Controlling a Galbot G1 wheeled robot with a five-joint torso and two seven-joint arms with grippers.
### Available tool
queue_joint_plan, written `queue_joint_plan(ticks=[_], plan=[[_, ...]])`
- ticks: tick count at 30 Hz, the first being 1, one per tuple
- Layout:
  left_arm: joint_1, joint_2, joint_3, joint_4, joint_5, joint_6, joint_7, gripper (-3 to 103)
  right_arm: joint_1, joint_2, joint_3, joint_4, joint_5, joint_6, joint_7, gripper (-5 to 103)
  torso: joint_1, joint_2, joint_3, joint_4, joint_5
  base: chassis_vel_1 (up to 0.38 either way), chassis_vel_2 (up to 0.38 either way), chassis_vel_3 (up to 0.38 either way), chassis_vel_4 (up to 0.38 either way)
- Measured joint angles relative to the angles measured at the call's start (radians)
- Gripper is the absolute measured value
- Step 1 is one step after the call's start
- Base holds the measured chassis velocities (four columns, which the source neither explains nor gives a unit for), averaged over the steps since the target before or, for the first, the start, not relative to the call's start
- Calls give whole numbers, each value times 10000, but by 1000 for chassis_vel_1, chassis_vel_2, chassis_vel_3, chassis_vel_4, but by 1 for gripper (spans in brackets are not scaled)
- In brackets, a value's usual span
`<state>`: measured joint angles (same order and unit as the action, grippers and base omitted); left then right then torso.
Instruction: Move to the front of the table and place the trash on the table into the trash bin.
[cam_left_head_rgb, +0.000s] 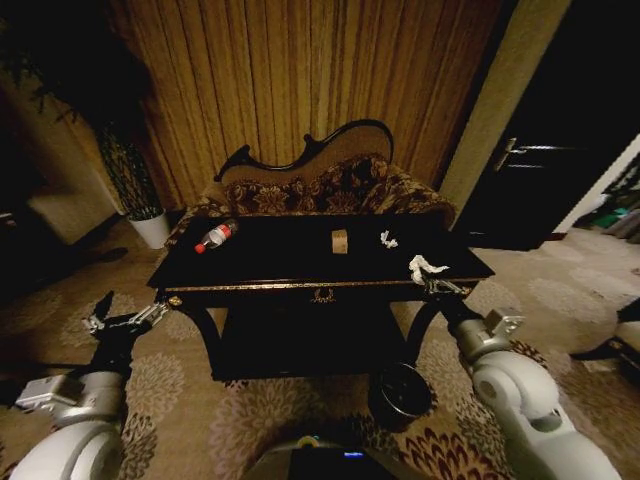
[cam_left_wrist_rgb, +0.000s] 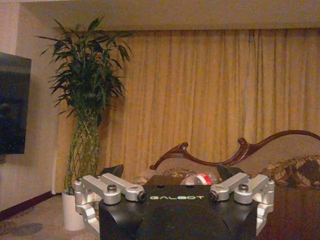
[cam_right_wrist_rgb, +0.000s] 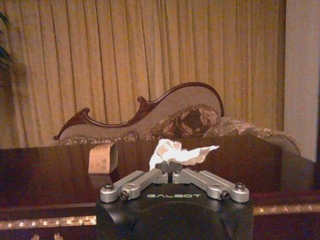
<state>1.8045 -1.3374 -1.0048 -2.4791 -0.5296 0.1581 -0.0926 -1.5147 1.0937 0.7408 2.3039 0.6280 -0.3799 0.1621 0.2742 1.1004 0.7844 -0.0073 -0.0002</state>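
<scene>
The black gold-trimmed table (cam_left_head_rgb: 300, 262) stands right in front of me. On it lie a clear bottle (cam_left_head_rgb: 215, 237) with a red label at the left, a tan cube box (cam_left_head_rgb: 340, 241) in the middle and a small white scrap (cam_left_head_rgb: 388, 239) to its right. At the table's front right corner my right gripper (cam_left_head_rgb: 438, 284) is shut on a crumpled white wrapper (cam_left_head_rgb: 427, 266). The right wrist view shows the wrapper (cam_right_wrist_rgb: 177, 152) pinched at the gripper's (cam_right_wrist_rgb: 170, 166) tips, with the box (cam_right_wrist_rgb: 102, 158) behind. My left gripper (cam_left_head_rgb: 112, 318) hangs open, left of the table. The round dark trash bin (cam_left_head_rgb: 400, 392) sits on the floor under the table's front right.
A floral sofa (cam_left_head_rgb: 320, 185) with a curved dark frame stands behind the table. A tall plant in a white pot (cam_left_head_rgb: 152, 228) is at the back left, and a dark door (cam_left_head_rgb: 545, 170) is at the right. Patterned carpet (cam_left_head_rgb: 560, 290) lies open on both sides of the table.
</scene>
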Motion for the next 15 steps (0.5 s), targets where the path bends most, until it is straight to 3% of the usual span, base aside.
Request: queue_joint_plan(ticks=[9,15], plan=[[-16,6,13,-40,-47,0,9,100,-96,503,-425,-1992,-1040,184,-681,0,0,-1,2,0,2,31,-26,-30,28],[36,-6,-4,-168,-102,-1,13,100,13,867,-658,-4886,-1777,994,-1438,0,5,-2,3,-1,2,0,0,0,0]])
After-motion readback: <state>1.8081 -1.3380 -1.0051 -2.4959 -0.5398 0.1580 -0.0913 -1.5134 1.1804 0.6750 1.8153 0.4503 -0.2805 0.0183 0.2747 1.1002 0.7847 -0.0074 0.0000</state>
